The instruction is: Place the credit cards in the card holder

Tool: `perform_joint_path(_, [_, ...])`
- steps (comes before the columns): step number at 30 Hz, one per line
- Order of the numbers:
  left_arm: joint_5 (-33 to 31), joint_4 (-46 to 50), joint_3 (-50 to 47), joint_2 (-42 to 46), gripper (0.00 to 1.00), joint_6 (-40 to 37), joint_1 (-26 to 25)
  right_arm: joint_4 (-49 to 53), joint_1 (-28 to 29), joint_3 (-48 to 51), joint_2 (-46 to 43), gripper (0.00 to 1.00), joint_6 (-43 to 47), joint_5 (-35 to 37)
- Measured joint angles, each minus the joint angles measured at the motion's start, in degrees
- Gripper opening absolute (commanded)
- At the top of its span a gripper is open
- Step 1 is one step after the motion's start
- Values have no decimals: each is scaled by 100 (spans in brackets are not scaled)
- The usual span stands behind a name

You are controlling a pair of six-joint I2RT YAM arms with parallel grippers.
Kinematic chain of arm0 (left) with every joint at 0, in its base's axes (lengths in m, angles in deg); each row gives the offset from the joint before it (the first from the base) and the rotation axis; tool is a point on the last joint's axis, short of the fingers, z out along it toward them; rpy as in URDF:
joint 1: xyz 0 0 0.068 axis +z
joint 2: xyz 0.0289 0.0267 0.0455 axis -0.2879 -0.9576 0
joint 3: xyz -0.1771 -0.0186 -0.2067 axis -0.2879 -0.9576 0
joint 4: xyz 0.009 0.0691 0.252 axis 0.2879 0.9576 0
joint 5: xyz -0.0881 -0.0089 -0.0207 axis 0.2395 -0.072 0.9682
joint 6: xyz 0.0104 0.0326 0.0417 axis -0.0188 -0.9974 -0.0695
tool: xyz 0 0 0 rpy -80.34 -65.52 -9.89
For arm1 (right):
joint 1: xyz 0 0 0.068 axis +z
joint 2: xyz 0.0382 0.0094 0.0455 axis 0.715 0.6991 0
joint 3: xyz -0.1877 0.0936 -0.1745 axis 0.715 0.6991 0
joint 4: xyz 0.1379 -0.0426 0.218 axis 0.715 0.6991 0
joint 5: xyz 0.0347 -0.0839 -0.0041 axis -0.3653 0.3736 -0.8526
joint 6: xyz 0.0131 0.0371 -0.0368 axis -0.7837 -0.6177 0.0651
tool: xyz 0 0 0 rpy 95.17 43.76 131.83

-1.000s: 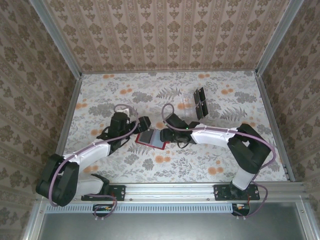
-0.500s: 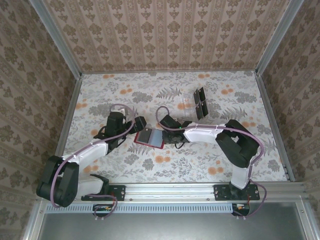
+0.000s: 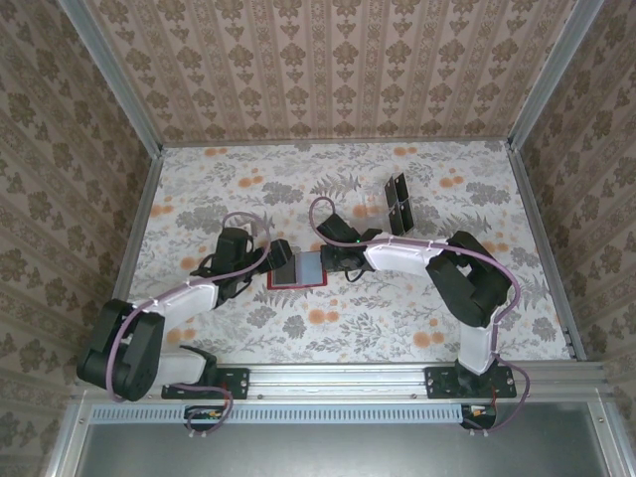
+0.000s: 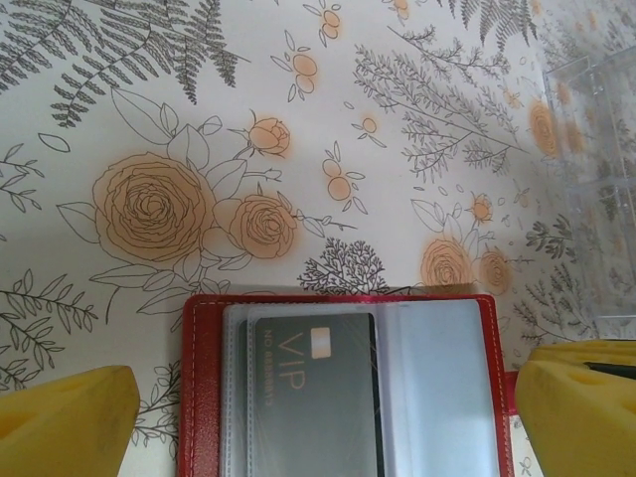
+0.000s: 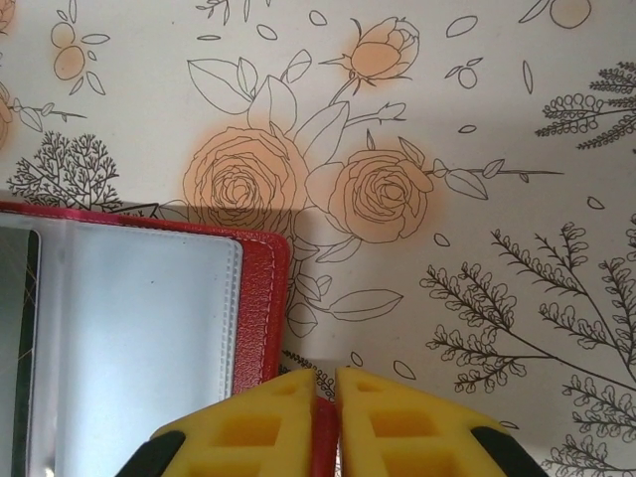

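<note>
Watching the red wallet (image 4: 202, 397) lie open on the desk (image 3: 219, 189), one card (image 4: 308, 368) already pocketed, we fear the right pincer (image 5: 326, 397), clamped on its edge, may drag it from the wide-open left pincer (image 4: 322, 409).

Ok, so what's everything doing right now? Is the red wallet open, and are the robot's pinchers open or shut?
card holder: open, lying flat on the table
credit card: tucked into one pocket, VIP side up
spare credit cards: standing upright in the clear rack
left gripper: open, a finger on each side of the card holder
right gripper: shut on the card holder's edge
</note>
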Motion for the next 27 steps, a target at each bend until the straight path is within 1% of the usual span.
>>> perform_joint_path(10, [63, -299, -68, -560, 99, -76, -15, -59, 0, 0, 83, 15, 0, -120])
perform_joint_path(18, [85, -529, -61, -675, 99, -87, -55, -109, 0, 0, 118, 14, -4, -173])
perform_joint_path(22, [85, -643, -28, -745, 100, -85, -289, -140, -4, 0, 203, 13, -4, -232])
perform_joint_path(27, [155, -697, -20, -688, 100, -31, -455, -151, -28, 0, 234, 13, -7, -251])
